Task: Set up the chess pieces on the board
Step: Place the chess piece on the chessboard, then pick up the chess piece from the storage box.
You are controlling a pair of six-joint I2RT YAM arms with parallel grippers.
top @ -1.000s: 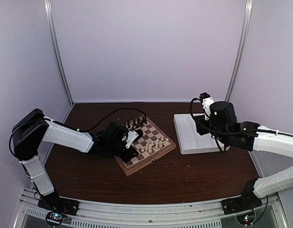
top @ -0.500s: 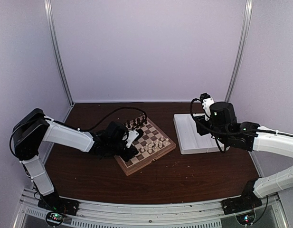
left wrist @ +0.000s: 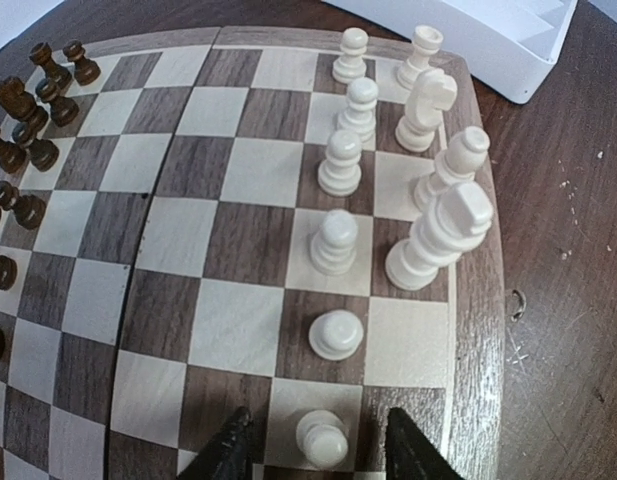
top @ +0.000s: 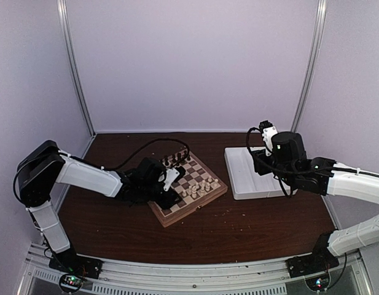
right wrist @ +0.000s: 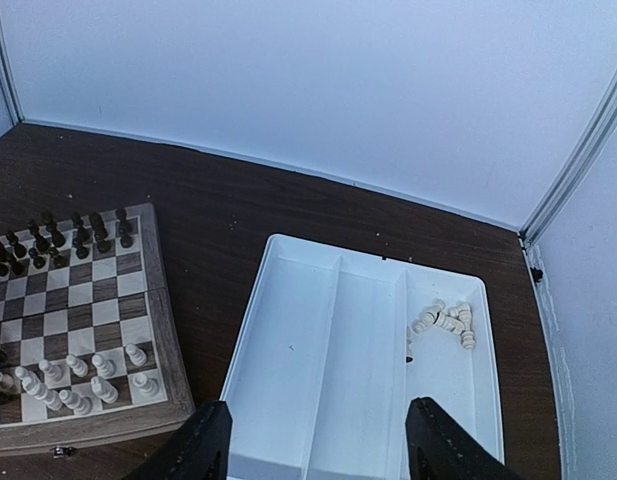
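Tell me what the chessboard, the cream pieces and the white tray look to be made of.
The board looks like wood, satin finish: grain streaks run through its squares. The chess pieces are smooth, cream, faintly glossy; pale wood or plastic, I cannot tell. The tray seems moulded plastic: uniform matte white, thin dividers, rounded corners.

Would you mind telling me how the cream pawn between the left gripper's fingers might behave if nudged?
The pawn looks small and rigid, so it is probably light and easily knocked. Its rounded head over a small round base suggests it may tip, then roll, if pushed high. Its smooth finish might slip in a grip.
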